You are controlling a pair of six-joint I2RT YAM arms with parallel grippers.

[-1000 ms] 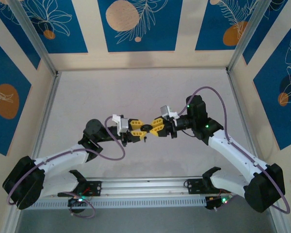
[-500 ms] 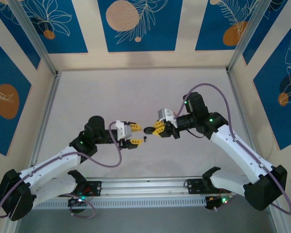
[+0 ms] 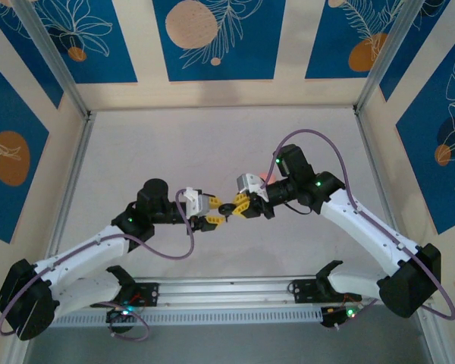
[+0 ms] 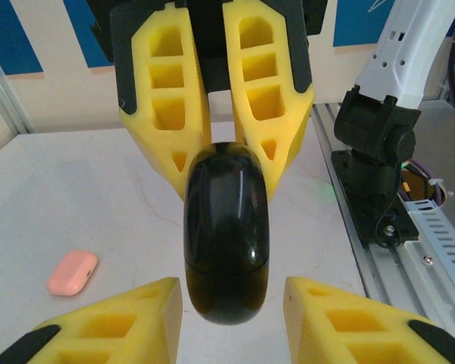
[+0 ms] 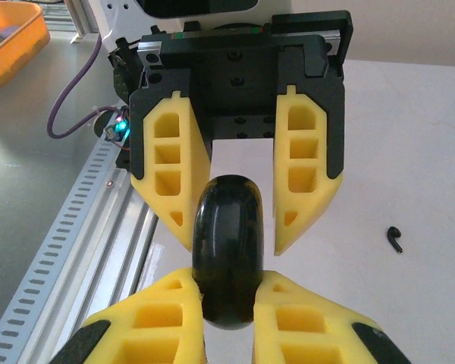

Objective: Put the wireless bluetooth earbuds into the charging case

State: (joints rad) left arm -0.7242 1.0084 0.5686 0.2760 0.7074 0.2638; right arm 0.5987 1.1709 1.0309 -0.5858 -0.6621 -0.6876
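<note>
The right gripper was clamped on the black charging case, its two yellow fingers pressed against the case's flanks near one end. The glossy oval body stuck out forward from that grip, clear of the table. Facing it nose to nose, the left gripper had its jaws spread, one finger on each side of the case's free end. In the left wrist view a gap showed between each finger and the black shell. In the right wrist view one of those fingers stood just beside the case (whether it actually touched could not be told), while the other stood visibly off it. From above, the two grippers met over the middle of the table's near half, with the case as a dark spot between their tips and both arms bent in toward each other.

On the pale tabletop one black earbud lay loose, stem and all, off to the side of the paired grippers and well apart from the case. A pink charging case lay flat on the table, closed, farther off and touching nothing. An aluminium rail ran along the table's near edge, and beyond it sat the corner of an orange bin.
</note>
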